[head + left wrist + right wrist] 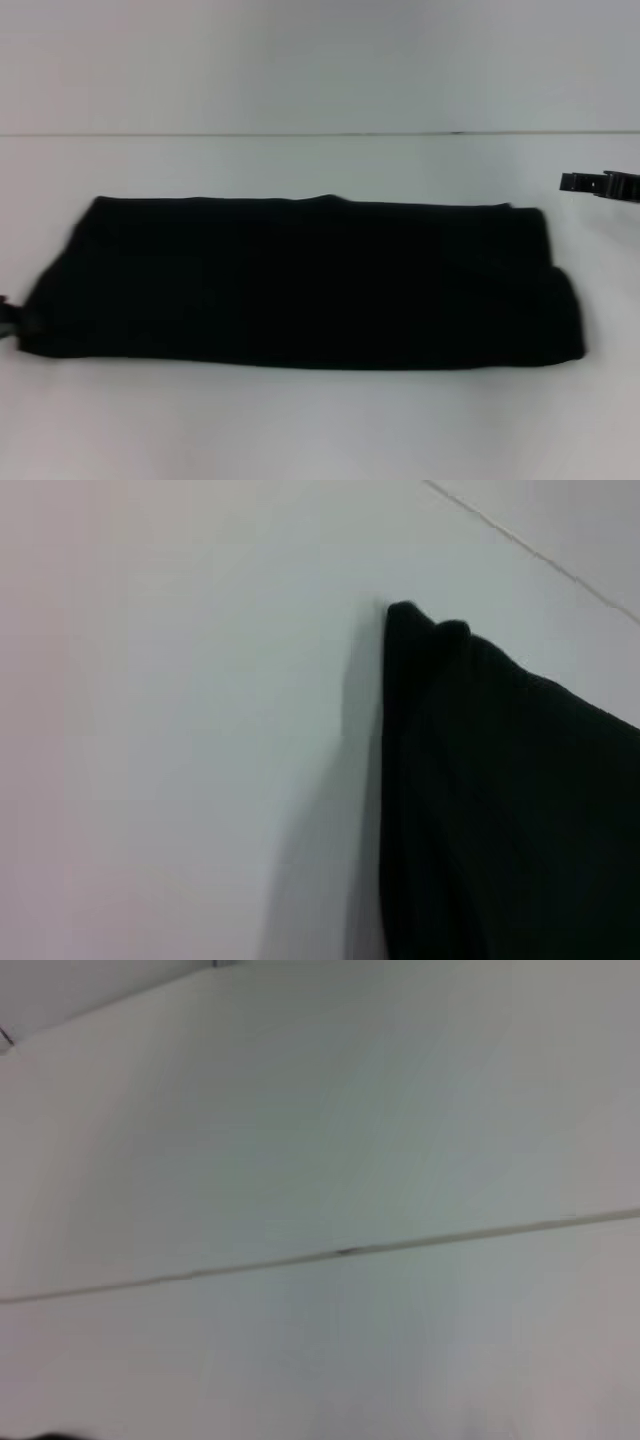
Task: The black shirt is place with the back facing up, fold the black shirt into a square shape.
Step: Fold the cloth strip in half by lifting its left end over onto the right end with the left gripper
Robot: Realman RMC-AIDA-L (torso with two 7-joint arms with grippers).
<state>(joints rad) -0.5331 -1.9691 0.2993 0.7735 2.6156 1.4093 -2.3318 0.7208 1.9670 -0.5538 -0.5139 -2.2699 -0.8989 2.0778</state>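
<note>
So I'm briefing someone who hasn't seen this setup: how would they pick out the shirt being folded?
Look at the white table in front of the robot. Across its middle lies the black shirt, a wide, flat band of plain soft fabric, already folded lengthwise. It is the only large dark item; the right end effector near the table's right edge is small, hard plastic.

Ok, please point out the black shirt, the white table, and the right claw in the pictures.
Large soft black fabric shirt (pixel 300 285): head view, middle of the folded cloth.
Flat white table (pixel 320 425): head view, bare surface in front of the shirt.
Right claw (pixel 600 185): head view, black part at the right edge.
</note>
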